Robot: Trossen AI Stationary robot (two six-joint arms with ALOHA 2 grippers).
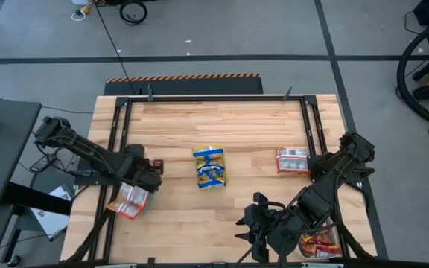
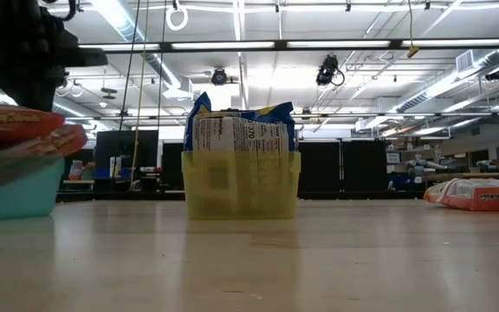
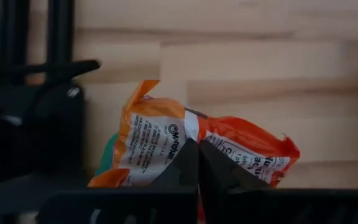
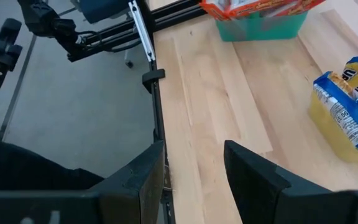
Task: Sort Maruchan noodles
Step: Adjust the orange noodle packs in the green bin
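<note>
My left gripper [image 1: 149,179] [image 3: 197,149] is shut and stands over a green tray [image 2: 16,195] near the table's left edge. Orange-red Maruchan packets [image 1: 127,199] [image 3: 160,137] lie piled in that tray. Blue-and-yellow packets [image 1: 210,167] [image 2: 241,130] stand in a yellow tray [image 2: 241,186] at mid-table. A silver-white and red packet [image 1: 293,160] [image 2: 479,195] lies flat on the wood toward the right. My right gripper [image 1: 249,223] [image 4: 191,168] is open and empty, near the table's near edge, pointing toward the left. My left gripper has its shut fingertips [image 3: 188,165] on the top orange-red packet's printed face [image 3: 166,143], coming from above. The packet is pinched in them over the green tray.
A black metal frame [image 1: 214,98] runs round the tabletop, and its rail [image 4: 157,112] passes under my right gripper. More orange-red packets [image 1: 320,244] lie at the near right corner, partly under the right arm. Bare wood [image 1: 199,216] lies between the trays and the near edge.
</note>
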